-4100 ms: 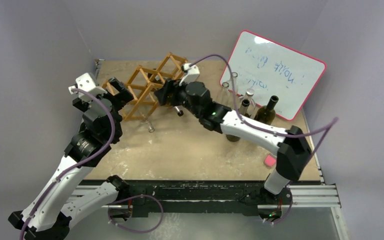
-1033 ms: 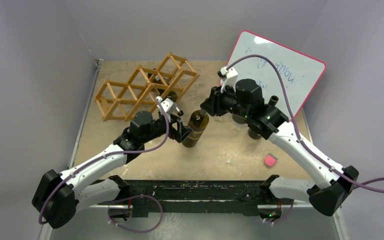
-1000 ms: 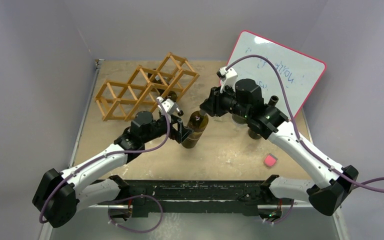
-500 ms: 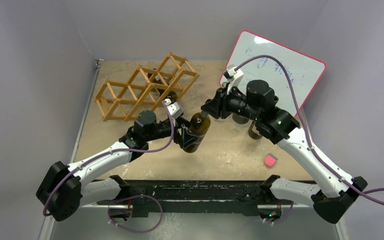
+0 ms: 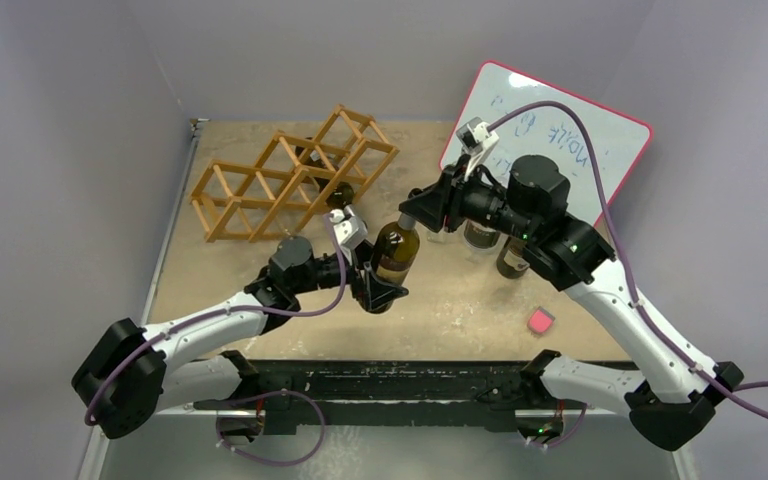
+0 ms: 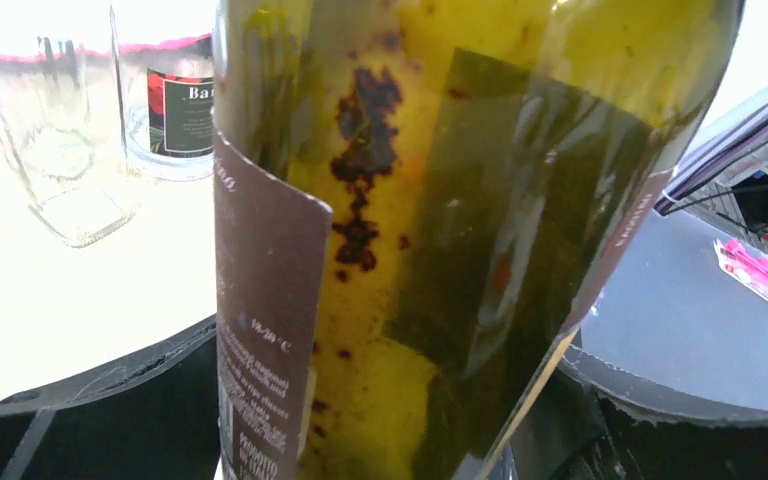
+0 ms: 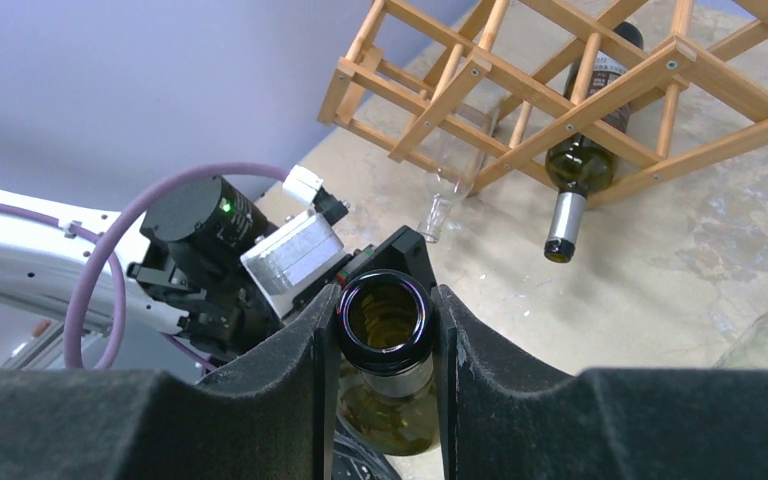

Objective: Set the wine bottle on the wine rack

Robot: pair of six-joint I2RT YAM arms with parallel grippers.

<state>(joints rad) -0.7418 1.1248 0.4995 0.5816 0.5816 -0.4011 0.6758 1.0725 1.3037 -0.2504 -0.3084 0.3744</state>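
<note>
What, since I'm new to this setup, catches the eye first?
A wine bottle leans at mid-table, the right hand shut on its neck, the left hand around its base. Behind on the left, the wooden rack already holds another bottle.

We note a whiteboard (image 5: 560,140) with a pink-red frame standing at the far right of the bench (image 5: 440,315), faint writing on its face. Before it stand a dark bottle (image 5: 512,258), a clear glass bottle (image 6: 55,130) and a red-and-black labelled bottle (image 6: 165,115). A small pink object (image 5: 538,321) lies nearer, apart.
</note>
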